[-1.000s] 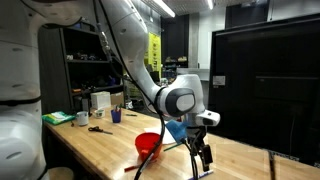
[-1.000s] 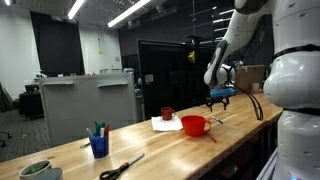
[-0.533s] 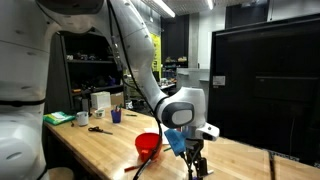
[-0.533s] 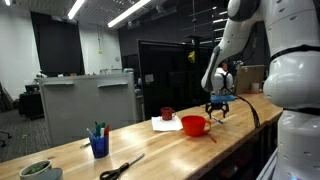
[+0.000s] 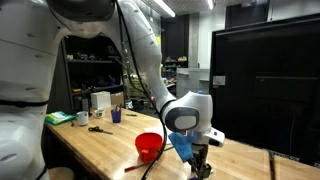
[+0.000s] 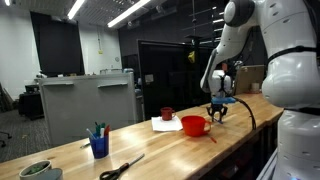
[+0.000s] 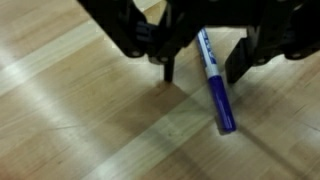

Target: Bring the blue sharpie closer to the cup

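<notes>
If the jaws close askew, the blue sharpie (image 7: 215,90) may squirt out

Table (image 5: 90,141): smooth wood, a round pen would roll freely. Gripper (image 7: 203,68) low, jaws wide. Cup (image 5: 116,116) well apart along the bench. Sharpie lies flat, slanted between the fingers.

Arm (image 5: 141,52) arched down from upper left in an exterior view, elbow high, wrist (image 5: 188,111) turned vertical, gripper (image 5: 201,166) pointing straight down, held low, jaws apart in wrist view
</notes>
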`<state>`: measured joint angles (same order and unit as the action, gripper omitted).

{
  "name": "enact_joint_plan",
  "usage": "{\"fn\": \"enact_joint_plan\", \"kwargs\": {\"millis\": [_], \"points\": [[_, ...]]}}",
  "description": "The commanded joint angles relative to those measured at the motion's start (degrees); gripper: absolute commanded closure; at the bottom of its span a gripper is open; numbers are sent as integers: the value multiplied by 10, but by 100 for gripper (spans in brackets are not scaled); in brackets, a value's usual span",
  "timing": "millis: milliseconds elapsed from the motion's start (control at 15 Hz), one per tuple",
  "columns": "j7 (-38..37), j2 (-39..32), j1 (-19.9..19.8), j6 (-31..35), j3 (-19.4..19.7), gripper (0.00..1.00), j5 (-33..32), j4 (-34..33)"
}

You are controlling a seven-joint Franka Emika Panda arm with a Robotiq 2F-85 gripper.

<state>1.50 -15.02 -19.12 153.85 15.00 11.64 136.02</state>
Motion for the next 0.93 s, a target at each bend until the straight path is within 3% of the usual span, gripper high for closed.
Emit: {"fn": "enact_joint_plan", "kwargs": {"millis": [0,200,267,533,867], "points": [[30,-13,-16,-5,-12,76,17,-14],[40,-8,-17,-7,-12,98,13,-15],[43,-6,-16,-7,-12,100,10,-15],[57,18,-8,-6,-18,97,-5,-10],[85,114,28,-19,-31,97,-58,10]]}}
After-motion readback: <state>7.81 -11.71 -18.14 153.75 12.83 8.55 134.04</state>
